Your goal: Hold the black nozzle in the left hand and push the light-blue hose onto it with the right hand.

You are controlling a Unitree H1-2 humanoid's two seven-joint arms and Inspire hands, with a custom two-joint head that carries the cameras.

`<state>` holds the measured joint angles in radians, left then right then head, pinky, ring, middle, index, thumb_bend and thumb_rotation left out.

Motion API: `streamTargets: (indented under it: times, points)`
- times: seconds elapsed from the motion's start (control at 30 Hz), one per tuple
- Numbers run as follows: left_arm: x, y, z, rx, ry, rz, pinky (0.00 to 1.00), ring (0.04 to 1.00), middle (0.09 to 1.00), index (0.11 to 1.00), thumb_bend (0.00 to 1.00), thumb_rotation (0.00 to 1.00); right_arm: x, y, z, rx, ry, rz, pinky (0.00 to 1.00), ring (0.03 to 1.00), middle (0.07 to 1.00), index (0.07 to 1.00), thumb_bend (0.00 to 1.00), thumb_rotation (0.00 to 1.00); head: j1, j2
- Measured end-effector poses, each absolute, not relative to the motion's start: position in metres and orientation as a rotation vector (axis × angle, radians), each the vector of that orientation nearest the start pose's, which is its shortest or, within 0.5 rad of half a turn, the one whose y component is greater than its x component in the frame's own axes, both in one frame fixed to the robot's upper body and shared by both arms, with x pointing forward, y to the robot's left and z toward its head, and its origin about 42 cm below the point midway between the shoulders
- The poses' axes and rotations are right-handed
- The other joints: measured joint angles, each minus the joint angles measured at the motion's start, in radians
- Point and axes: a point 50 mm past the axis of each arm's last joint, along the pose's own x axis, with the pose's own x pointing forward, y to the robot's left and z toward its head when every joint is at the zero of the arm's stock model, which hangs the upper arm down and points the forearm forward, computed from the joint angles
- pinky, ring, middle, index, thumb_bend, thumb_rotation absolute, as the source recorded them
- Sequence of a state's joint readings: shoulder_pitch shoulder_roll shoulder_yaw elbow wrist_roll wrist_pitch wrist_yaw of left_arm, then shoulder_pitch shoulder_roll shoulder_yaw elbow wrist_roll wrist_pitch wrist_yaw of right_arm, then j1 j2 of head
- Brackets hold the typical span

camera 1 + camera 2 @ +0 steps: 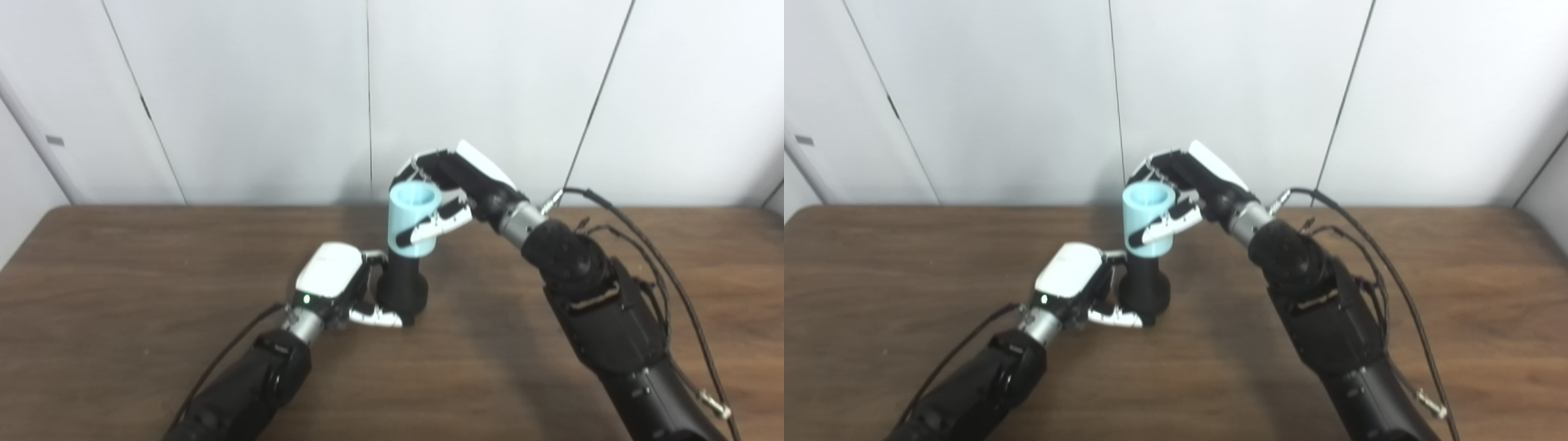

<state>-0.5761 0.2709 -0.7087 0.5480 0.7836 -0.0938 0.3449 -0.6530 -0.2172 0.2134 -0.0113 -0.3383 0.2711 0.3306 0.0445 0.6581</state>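
Note:
The black nozzle (402, 286) stands upright on the brown table (122, 275) near its middle. My left hand (334, 285) is shut on its wide lower body from the left, thumb across the front. The light-blue hose (414, 220), a short open-topped tube, sits on the nozzle's narrow top, upright. My right hand (456, 184) is shut on the hose from the right and behind, thumb across its front. The same shows in the right eye view: nozzle (1145, 288), hose (1149, 217), left hand (1072, 285), right hand (1188, 177).
White wall panels (257, 92) rise straight behind the table's far edge. Black cables (661, 269) loop off my right forearm over the table's right side.

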Motion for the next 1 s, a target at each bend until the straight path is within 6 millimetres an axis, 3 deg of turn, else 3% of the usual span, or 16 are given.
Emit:
streamTargets:
  times: [0.3,1.0]
  points:
    - [0.417,0.141,0.117,1.277,-0.485,-0.394,0.29,0.371,0.448,0.536,0.50,0.00,0.432,-0.157,0.298,-0.675,-0.317,0.422,0.36,0.424,0.471,0.510,0.52,0.00,0.003,0.006]
    - [0.416,0.143,0.116,1.279,-0.479,-0.393,0.29,0.369,0.448,0.537,0.50,0.00,0.427,-0.150,0.287,-0.644,-0.314,0.404,0.33,0.417,0.462,0.523,0.52,0.00,0.006,0.017]
